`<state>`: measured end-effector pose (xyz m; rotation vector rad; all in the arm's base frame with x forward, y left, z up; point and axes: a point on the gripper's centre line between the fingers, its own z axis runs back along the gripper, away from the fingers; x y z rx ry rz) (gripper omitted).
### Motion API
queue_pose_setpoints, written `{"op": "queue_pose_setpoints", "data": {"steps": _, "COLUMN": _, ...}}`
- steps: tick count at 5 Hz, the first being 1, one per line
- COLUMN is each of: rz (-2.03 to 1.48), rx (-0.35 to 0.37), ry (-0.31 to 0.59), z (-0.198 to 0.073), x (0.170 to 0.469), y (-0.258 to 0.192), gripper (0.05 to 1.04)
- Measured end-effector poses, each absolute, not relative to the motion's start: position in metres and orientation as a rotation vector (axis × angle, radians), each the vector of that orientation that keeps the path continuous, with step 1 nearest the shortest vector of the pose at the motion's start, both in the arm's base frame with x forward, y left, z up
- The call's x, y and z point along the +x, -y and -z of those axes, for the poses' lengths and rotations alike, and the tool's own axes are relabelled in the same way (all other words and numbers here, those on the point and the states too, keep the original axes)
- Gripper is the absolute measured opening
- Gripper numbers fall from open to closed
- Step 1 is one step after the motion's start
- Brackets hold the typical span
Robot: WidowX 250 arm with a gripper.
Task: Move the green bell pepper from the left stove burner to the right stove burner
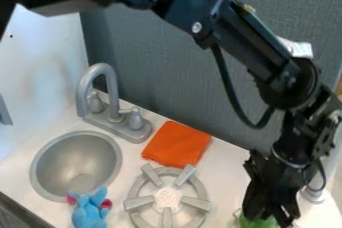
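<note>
Camera view: a green object [258, 223] lies at the tip of the gripper [270, 217], whether grasped I cannot tell.

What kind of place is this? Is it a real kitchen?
It looks like a small toy kitchen, probably not a real one. You can see a round grey sink, a curved grey tap and a grey stove burner with stubby bars.

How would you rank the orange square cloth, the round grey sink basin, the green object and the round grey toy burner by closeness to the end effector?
1. Green object, right at the end effector.
2. Round grey toy burner, to the picture's left.
3. Orange cloth, behind the burner.
4. Grey sink basin, far left.
</note>
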<state>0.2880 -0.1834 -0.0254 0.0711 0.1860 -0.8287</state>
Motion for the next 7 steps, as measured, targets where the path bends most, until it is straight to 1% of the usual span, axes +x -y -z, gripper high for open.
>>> {"op": "queue_pose_setpoints", "data": {"steps": 1, "rz": 0.861, "rx": 0.071, "ry": -0.178, "z": 0.031, "x": 0.279, "y": 0.189, "gripper": 0.092}}
{"op": "queue_pose_setpoints", "data": {"steps": 2, "rz": 0.878, "rx": 0.061, "ry": -0.130, "z": 0.030, "x": 0.283, "y": 0.200, "gripper": 0.092}}
{"op": "queue_pose_setpoints", "data": {"steps": 3, "rz": 0.886, "rx": 0.049, "ry": -0.069, "z": 0.031, "x": 0.295, "y": 0.211, "gripper": 0.092}}
{"op": "queue_pose_setpoints", "data": {"steps": 4, "rz": 0.888, "rx": 0.050, "ry": -0.061, "z": 0.037, "x": 0.299, "y": 0.217, "gripper": 0.092}}
{"op": "queue_pose_setpoints", "data": {"steps": 5, "rz": 0.885, "rx": 0.070, "ry": -0.087, "z": 0.043, "x": 0.305, "y": 0.219, "gripper": 0.092}}
{"op": "queue_pose_setpoints", "data": {"steps": 6, "rz": 0.875, "rx": 0.096, "ry": -0.106, "z": 0.044, "x": 0.307, "y": 0.219, "gripper": 0.123}}
{"op": "queue_pose_setpoints", "data": {"steps": 7, "rz": 0.849, "rx": 0.111, "ry": -0.128, "z": 0.044, "x": 0.304, "y": 0.216, "gripper": 0.296}}
